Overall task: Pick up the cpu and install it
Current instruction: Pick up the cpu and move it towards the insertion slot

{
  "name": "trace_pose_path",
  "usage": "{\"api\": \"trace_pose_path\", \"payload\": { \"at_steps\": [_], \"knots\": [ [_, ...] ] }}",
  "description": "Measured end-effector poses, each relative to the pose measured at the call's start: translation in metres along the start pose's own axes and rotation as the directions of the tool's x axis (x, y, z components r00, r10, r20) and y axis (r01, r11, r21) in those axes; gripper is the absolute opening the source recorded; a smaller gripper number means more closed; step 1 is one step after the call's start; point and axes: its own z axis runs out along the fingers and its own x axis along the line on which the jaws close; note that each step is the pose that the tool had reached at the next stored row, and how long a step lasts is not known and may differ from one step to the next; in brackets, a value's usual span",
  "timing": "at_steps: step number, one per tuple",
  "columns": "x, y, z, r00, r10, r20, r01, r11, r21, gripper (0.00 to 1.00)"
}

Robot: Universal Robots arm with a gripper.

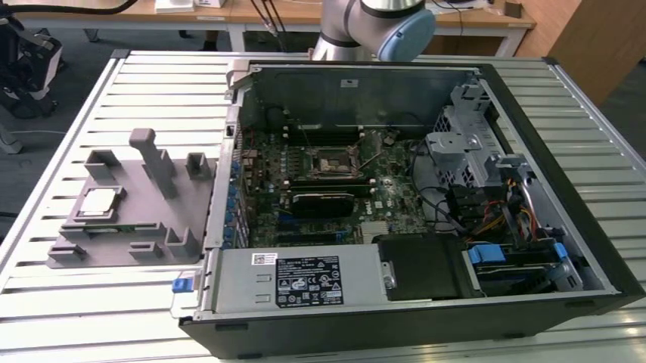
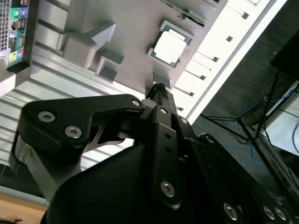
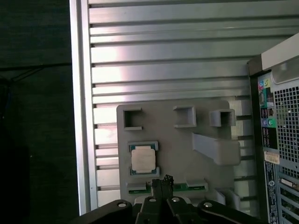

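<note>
The cpu is a flat silver-topped square lying in a recess of the grey holder block, on the slatted table at the exterior view's left. In both wrist views I look down on it from well above: the cpu lies flat and untouched. My gripper hangs high over the holder, beside the chip. Its two fingertips are pressed together, shut with nothing between them. The black square socket sits in the middle of the motherboard inside the open computer case.
The open computer case lies on its side at the exterior view's right, with cables, drive bays and a power supply inside. A green-edged memory stick lies in the holder near the chip. Upright posts rise from the holder. The arm stands behind the case.
</note>
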Motion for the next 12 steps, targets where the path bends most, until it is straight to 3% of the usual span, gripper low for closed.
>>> {"api": "trace_pose_path", "payload": {
  "at_steps": [3, 8, 12],
  "knots": [
    [0.0004, -0.0002, 0.0025, 1.0000, 0.000, 0.0027, 0.000, 1.0000, 0.0013, 0.11],
    [0.0007, -0.0006, 0.0076, 0.9999, -0.001, 0.0138, 0.001, 1.0000, 0.0015, 0.11],
    [0.0010, -0.0018, 0.0119, 0.9999, 0.000, 0.0135, 0.000, 0.9999, -0.0102, 0.11]
  ]
}}
